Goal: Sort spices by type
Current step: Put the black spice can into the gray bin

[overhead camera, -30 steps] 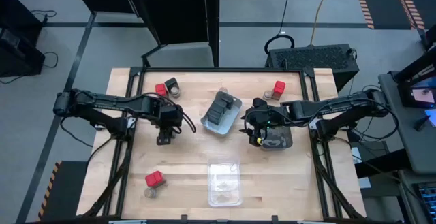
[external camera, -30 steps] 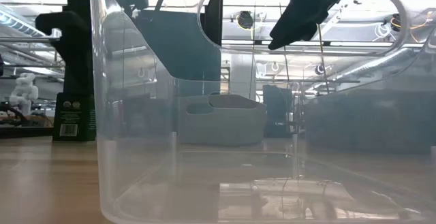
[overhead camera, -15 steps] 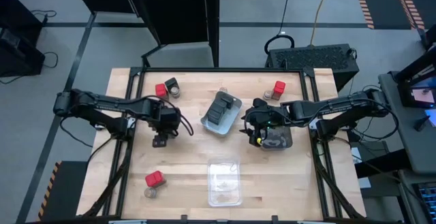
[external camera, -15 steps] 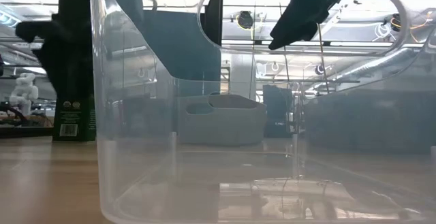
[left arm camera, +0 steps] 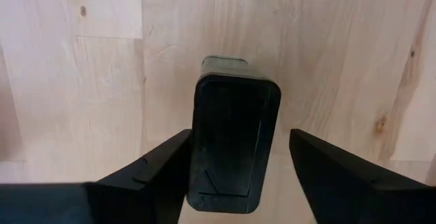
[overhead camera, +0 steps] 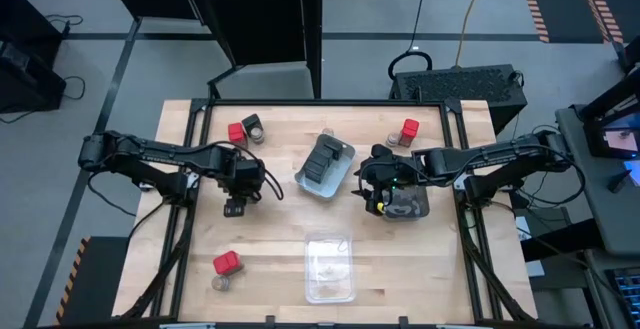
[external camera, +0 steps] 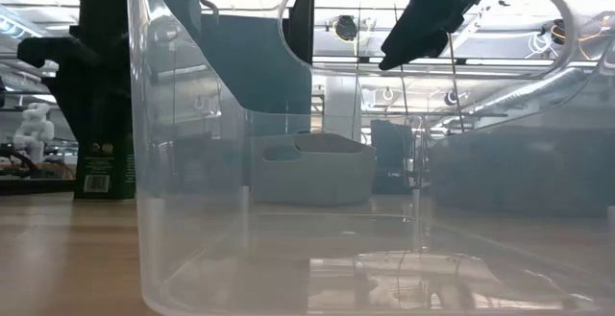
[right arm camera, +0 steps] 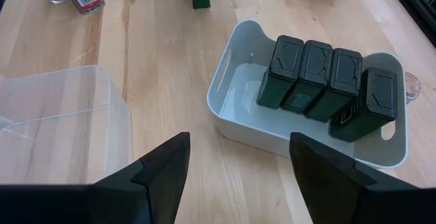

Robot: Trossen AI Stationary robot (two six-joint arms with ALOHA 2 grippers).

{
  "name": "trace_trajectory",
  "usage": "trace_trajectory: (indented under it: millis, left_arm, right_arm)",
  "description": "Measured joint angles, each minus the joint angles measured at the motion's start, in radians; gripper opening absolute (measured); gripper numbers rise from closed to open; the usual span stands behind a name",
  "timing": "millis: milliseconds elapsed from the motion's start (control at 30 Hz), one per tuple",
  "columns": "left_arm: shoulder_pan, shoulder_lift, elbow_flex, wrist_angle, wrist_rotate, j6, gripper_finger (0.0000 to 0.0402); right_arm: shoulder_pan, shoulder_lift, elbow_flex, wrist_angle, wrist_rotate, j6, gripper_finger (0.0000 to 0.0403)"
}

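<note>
Left gripper (overhead camera: pixel 237 207) is at 9 o'clock from the centre of the surface (overhead camera: pixel 280 239), down over a lone dark block (left arm camera: pixel 235 142) that stands upright on the wood. The jaws straddle it. One finger (left arm camera: pixel 163 166) looks to be against the block's side and the other stands off with a gap, so we call it open around the block, not clamped. The straddle makes sense as a side pinch that keeps the block vertical for the lift.

Likely destination is the white tray (overhead camera: pixel 303 181), just toward 12 o'clock of centre. It already holds four dark blocks (right arm camera: pixel 317 71) packed in a row, with free floor at one end, so like goes with like.

Right gripper (overhead camera: pixel 372 197) waits at 3 o'clock over the dark smoky tray (overhead camera: pixel 412 209), jaws spread wide and holding nothing. We read that as parked clear of the left arm's path.

Unsorted so far:
- red block (overhead camera: pixel 236 132) beside jar (overhead camera: pixel 253 127) at 10 o'clock
- red block (overhead camera: pixel 410 129) beside jar (overhead camera: pixel 393 140) at 1 o'clock
- red block (overhead camera: pixel 227 262) beside jar (overhead camera: pixel 220 282) at 8 o'clock

Clear tray (overhead camera: pixel 309 269) sits at 6 o'clock. We can't make out what is in it.
</note>
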State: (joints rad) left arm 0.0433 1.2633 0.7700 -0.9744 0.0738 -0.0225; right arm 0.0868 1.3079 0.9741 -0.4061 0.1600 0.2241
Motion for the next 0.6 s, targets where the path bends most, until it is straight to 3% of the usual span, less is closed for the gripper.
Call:
trace_trajectory:
  millis: [267,600]
  left_arm:
    - [0.0,0.0,0.0,-0.001,-0.002,-0.001,0.0139]
    - [0.0,0.0,0.034,-0.01,-0.002,-0.041,0.0135]
  right_arm:
    - [0.0,0.0,0.0,-0.007,-0.001,0.027,0.0238]
    - [0.007,0.0,0.0,-0.034,-0.004,0.063,0.0238]
